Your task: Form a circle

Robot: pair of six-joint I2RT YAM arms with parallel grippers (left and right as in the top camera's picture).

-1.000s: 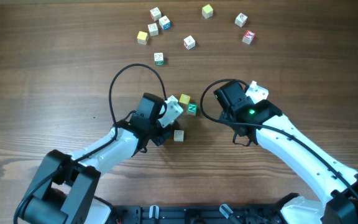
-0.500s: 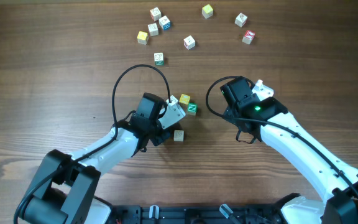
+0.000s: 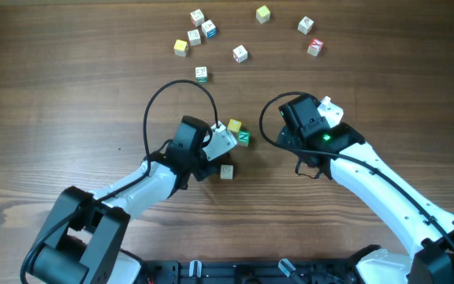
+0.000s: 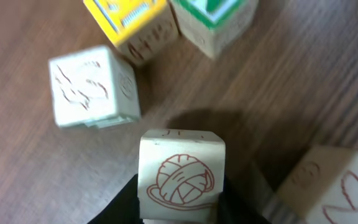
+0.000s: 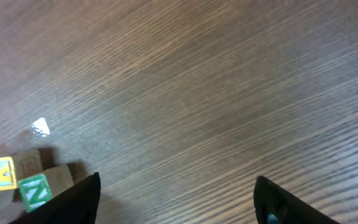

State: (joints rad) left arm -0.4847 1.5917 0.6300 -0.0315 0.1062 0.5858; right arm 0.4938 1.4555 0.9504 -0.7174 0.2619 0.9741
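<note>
Right up close, our left end effector (image 4: pixel 180 204) brackets the yarn-ball cube (image 4: pixel 180 169) low on two flat sides, though we cannot tell whether it grips or merely touches. It belongs to the circle (image 3: pixel 236 127) mid-worktop (image 3: pixel 69 95), with the yellow cube (image 4: pixel 132 22) and green cube (image 4: pixel 215 22) just beyond. We judge these small wooden blocks light, stiff, smooth-faced and easily skidded, best pinched across opposite faces. Off to the side our right end effector (image 5: pixel 178 194) hangs wide and empty, with loose cubes (image 3: pixel 240 53) farthest out.

Loose letter cubes (image 3: pixel 240 53) lie scattered on the wooden table (image 3: pixel 69 102).
</note>
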